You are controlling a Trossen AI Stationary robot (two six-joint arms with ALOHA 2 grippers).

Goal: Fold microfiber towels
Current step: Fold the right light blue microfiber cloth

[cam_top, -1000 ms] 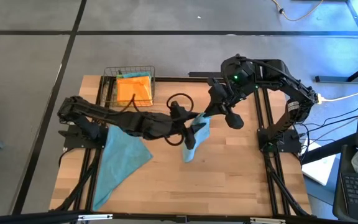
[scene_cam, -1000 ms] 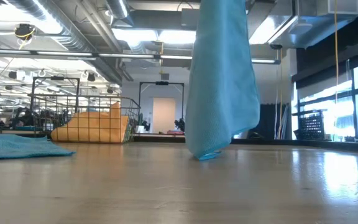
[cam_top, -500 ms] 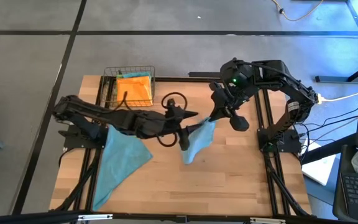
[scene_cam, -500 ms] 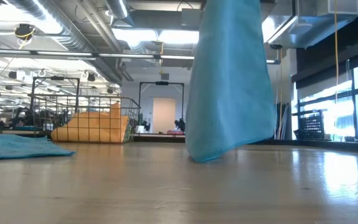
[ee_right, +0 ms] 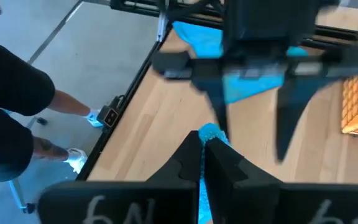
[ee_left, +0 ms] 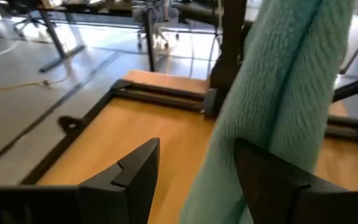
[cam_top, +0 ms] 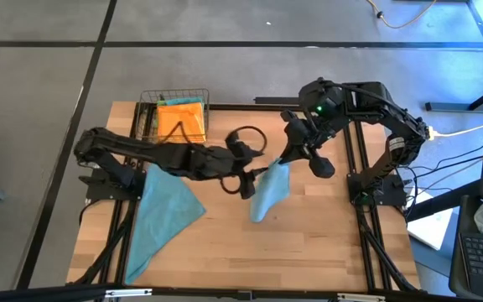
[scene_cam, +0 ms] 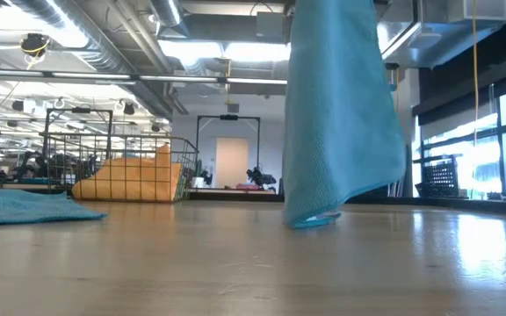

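Step in hand: I judged this as the start of a fold, with one teal towel (cam_top: 267, 189) lifted off the table to be spread.
Right gripper (cam_top: 289, 157): sat right of centre in the high view, its fingers (ee_right: 191, 163) clenched on the towel's top corner.
Hanging towel: in the low view it dropped from the top edge, right of centre, its bottom hem at or just above the wooden table (cam_top: 325, 243); I couldn't tell whether it touched.
Left gripper (cam_top: 250, 178): reached in from the left with jaws half open, gripping nothing; in its wrist view the cloth hung just beyond the fingers (ee_left: 135, 171), partly between them.
Other towels: a second teal towel (cam_top: 162, 214) lay flat at lower left; an orange one (cam_top: 180, 120) sat in the wire basket (cam_top: 149, 109) at upper left.
Next move: I reckoned the left gripper needed to pinch a free edge, so both arms could stretch the cloth flat.
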